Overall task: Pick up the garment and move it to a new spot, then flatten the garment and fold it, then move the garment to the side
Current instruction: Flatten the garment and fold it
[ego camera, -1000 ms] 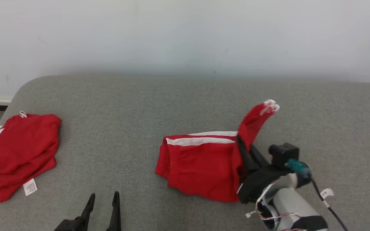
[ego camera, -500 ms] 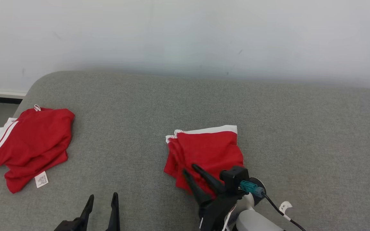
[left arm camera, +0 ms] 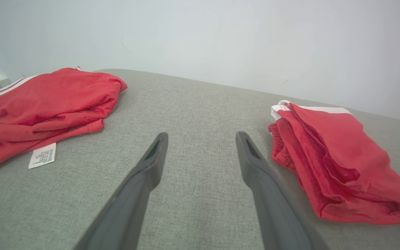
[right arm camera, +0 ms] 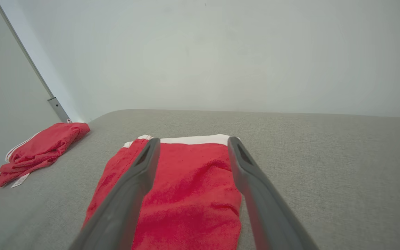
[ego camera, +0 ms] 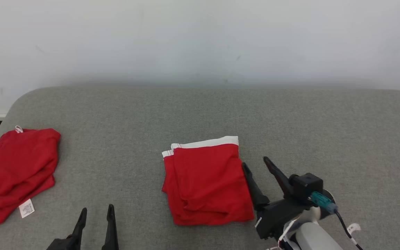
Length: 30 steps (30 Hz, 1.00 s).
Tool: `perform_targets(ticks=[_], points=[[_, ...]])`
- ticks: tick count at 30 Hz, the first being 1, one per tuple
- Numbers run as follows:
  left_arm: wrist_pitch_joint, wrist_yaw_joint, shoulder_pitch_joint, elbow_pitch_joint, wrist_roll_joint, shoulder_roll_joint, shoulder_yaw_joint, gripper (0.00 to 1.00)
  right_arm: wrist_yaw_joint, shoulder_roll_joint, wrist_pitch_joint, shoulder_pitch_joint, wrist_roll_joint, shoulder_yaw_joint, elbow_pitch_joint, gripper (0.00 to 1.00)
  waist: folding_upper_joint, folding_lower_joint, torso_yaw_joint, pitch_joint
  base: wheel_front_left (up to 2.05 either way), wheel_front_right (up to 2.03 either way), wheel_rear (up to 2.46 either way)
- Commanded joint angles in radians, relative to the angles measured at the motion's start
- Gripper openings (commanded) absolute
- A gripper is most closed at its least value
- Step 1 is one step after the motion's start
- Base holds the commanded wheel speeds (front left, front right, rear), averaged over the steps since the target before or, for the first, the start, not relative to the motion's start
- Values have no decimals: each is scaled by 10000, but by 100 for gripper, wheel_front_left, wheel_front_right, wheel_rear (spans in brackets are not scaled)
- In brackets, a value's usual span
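Folded red shorts (ego camera: 205, 182) lay mid grey padded surface (ego camera: 134, 121), right hand (ego camera: 255, 161) spread empty just beside their right edge, left hand (ego camera: 97, 207) spread too; next pinch should take all layers.

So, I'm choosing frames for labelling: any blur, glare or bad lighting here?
Head view: soft even light, no glare; the folded garment is sharp, with a faint shadow at its edge. Left wrist view: the left gripper blurs toward the bottom edge, while the garment is crisp. Right wrist view: the right gripper looks soft and stretched by the wide lens.
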Motion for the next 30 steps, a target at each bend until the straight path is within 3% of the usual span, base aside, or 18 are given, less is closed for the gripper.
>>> perform_targets(ticks=[1, 7, 13, 21, 30], points=[[-33, 10, 176, -68, 61, -7, 51, 100, -22, 25, 2, 189, -203, -151, -94, 100, -1, 0, -225, 3, 0, 0, 0], [-35, 56, 254, -225, 205, -9, 272, 100, -22, 170, 2, 1277, -985, -2216, -601, 100, -1, 0, -675, 35, 0, 0, 0], [-33, -14, 409, -266, 374, -6, 485, 100, -23, 322, 2, 2036, -1520, -3314, -845, 100, -1, 0, -1012, 14, 0, 0, 0], [-33, -25, 660, -379, 640, -7, 692, 100, -22, 387, 2, 2421, -2129, -3532, -1366, 100, -1, 0, -1252, -105, 0, 0, 0], [-33, -73, 974, -416, 736, -7, 806, 100, -23, 394, 2, 2703, -1922, -3461, -1602, 100, -1, 0, -1370, -316, 0, 0, 0]])
